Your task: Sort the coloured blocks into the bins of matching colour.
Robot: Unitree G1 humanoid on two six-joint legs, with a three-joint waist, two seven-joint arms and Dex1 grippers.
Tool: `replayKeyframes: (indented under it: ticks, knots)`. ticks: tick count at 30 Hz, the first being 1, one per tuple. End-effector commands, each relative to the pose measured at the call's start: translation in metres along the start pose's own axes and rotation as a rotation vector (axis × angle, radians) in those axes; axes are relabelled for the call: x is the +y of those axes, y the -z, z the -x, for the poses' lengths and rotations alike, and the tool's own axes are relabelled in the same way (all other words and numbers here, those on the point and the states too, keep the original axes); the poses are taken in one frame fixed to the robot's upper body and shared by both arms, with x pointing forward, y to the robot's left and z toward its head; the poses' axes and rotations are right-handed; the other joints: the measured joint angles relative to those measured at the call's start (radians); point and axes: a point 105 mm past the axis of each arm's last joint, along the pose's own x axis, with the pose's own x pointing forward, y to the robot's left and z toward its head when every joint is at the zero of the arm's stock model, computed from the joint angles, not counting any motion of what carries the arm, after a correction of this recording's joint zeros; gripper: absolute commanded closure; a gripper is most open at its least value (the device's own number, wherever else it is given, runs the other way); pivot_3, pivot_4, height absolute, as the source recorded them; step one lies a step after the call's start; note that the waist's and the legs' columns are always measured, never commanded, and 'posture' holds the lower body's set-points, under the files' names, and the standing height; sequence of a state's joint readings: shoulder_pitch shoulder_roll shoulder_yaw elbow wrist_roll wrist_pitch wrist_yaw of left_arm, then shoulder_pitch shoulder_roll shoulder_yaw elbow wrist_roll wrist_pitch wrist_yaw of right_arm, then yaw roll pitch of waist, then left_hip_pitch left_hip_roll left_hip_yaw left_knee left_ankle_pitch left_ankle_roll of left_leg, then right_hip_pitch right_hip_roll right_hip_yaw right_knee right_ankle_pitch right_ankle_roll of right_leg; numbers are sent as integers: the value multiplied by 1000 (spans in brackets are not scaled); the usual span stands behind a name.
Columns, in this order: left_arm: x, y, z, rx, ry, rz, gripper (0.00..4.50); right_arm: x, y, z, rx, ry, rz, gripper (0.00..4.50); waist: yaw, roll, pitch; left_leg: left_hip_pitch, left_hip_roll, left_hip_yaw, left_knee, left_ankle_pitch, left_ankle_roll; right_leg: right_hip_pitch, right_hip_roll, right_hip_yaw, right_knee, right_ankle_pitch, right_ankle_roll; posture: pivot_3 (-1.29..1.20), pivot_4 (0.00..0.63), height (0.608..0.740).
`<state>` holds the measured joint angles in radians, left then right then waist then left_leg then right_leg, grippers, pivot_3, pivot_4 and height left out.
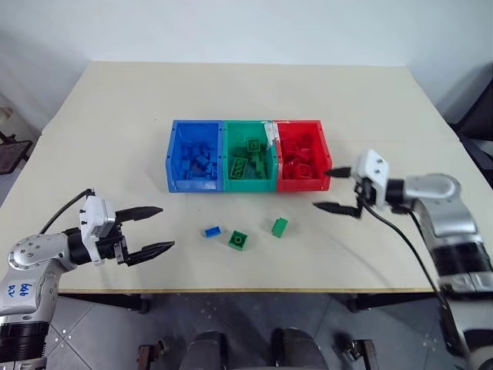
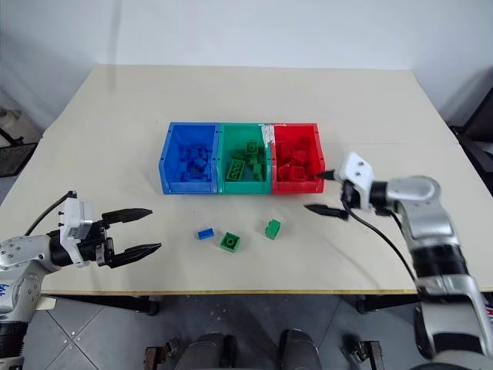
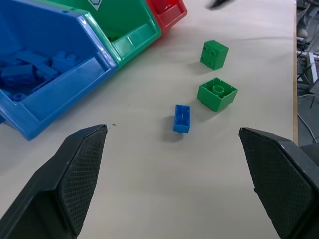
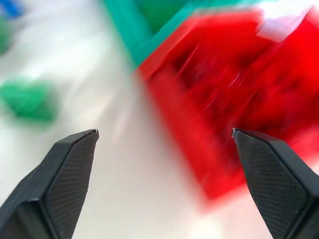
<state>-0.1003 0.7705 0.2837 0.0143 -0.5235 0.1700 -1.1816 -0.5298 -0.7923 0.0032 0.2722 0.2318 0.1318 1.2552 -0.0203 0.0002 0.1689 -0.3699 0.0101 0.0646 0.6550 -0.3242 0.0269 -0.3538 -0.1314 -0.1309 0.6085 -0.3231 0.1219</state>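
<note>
Table (image 1: pixel 115 116), pale beige, against white wall (image 1: pixel 231 27).

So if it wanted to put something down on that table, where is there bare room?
The far half of the table, behind the bins, is bare. So are the near corners: one left of the blue brick, one right of the two green bricks. Crowded: the strip between the bins' front and those three bricks.

place: lab or test room | evidence: bare beige rectangular tabletop (image 1: pixel 231 100); plain white wall (image 1: pixel 231 27); grey tiled floor (image 1: pixel 92 324)
</note>
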Motion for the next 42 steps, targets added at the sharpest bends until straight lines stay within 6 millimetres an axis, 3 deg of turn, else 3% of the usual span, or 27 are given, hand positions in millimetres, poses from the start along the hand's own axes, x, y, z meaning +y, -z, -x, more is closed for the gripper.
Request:
replayKeyframes:
  ticks: [1,6,12,17,25,32,36,39,42]
  knots:
    - [3,-6,5,-9,5,-35,0,8,-5,33,3,4,13,34,1,0,0,0,0,0,0,0,0,0,0,0,-1,0,0,0,150,740]
    - [5,-5,12,7,4,-36,0,22,20,79,136,41,-54,34,5,0,0,1,1,2,-1,0,0,1,0,-1,-2,0,0,0,150,740]
    - [6,-6,13,13,6,-41,0,27,20,83,145,56,-71,34,5,0,0,2,2,4,-1,0,0,2,-1,-1,-6,0,0,0,150,740]
    - [6,-8,12,12,10,-48,0,30,6,51,82,6,-42,34,11,0,0,2,2,4,0,0,0,2,-1,0,-6,0,0,0,150,740]
    - [1,-7,13,4,25,-49,0,49,-20,-33,-38,-167,46,34,16,0,0,1,1,3,0,0,0,1,-1,0,-6,0,0,0,150,740]
    - [-4,-10,13,-5,0,-57,0,57,-20,-82,-33,-276,138,34,14,-1,-1,0,0,0,2,-1,1,1,0,0,-2,0,0,0,150,740]
    - [-6,-11,15,-6,-17,-56,0,62,-20,-92,-51,-320,159,34,14,-1,0,0,1,0,2,-1,1,1,0,0,-1,0,0,0,150,740]
    - [-8,-10,15,-5,-26,-53,0,60,-19,-96,-47,-323,173,658,15,-1,0,0,0,0,3,-1,1,1,0,0,-1,0,0,0,150,740]
    - [-9,-10,15,-6,-30,-50,0,55,-20,-96,-54,-303,182,1612,15,-1,0,0,0,0,3,-1,1,1,0,0,0,0,0,0,150,740]
